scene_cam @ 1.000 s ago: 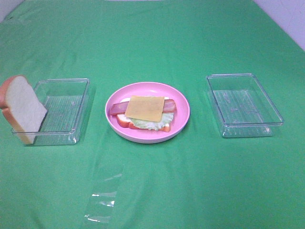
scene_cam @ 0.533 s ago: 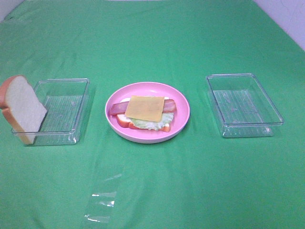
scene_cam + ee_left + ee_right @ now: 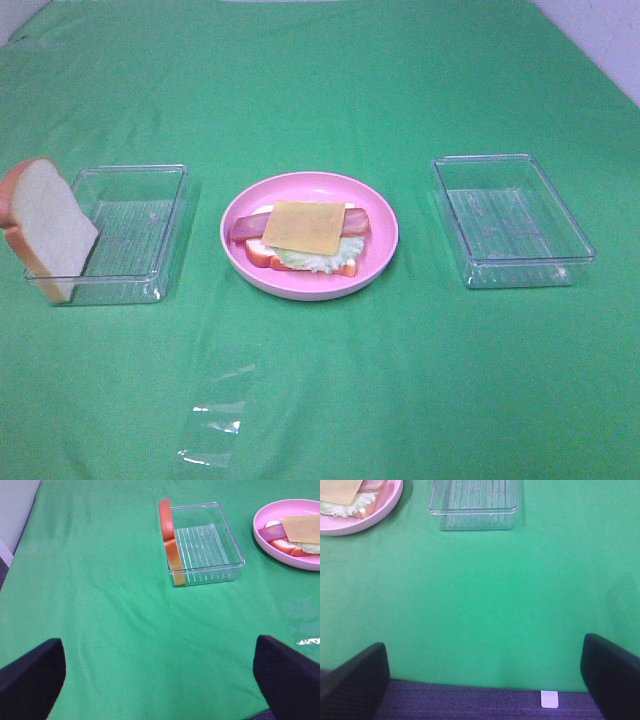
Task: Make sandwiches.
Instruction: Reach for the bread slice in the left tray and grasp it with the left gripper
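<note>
A: So, the top bread slice [image 3: 45,228] leans upright on its edge against the outer wall of the left tray [image 3: 130,172], broad face toward the plate [image 3: 380,215] where the open stack [image 3: 305,238] waits.

B: Nearer arm?

A: Left. Slice is ahead of the left end effector [image 3: 160,680], well apart. Both wide open and empty; right end effector [image 3: 482,680] likewise.

B: Is the slice touching the bench?

A: Probably; hard to tell.

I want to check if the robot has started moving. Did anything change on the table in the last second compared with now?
Nothing visibly changed. The bread slice leans on the left tray as before, the open stack with cheese on top lies on the plate, and the right tray is in the same place. No gripper enters the high view.
</note>
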Controlling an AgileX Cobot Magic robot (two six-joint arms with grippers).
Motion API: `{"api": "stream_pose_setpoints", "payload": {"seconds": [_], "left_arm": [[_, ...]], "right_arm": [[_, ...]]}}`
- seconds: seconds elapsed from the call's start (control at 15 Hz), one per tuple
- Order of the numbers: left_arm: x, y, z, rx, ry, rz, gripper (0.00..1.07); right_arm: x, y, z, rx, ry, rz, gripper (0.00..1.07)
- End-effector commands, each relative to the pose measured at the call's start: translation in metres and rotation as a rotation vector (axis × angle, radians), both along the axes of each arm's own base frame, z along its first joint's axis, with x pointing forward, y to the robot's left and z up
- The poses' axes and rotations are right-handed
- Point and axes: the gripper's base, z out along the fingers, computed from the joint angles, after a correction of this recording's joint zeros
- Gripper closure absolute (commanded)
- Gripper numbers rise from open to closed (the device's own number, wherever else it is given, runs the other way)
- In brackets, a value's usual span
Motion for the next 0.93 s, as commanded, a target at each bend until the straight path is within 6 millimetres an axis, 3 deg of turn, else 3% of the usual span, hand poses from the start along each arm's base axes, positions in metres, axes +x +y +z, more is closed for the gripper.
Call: {"api": "stream_pose_setpoints", "payload": {"seconds": [0.07, 0.4, 0.93], "left_arm": [[-0.001, -0.001, 0.000, -0.011, -0.025, -0.012, 0.12], [-0.001, -0.001, 0.000, -0.011, -0.025, -0.012, 0.12], [-0.001, -0.001, 0.000, -0.058, -0.023, 0.008, 0.12]], "right_arm": [[-0.008, 0.000, 0.000, -0.002, -0.060, -0.003, 0.09], [-0.023, 0.000, -0.001, 0.004, -0.178, -0.014, 0.09], [-0.023, 0.001, -0.001, 0.012, -0.174, -0.017, 0.09]]}}
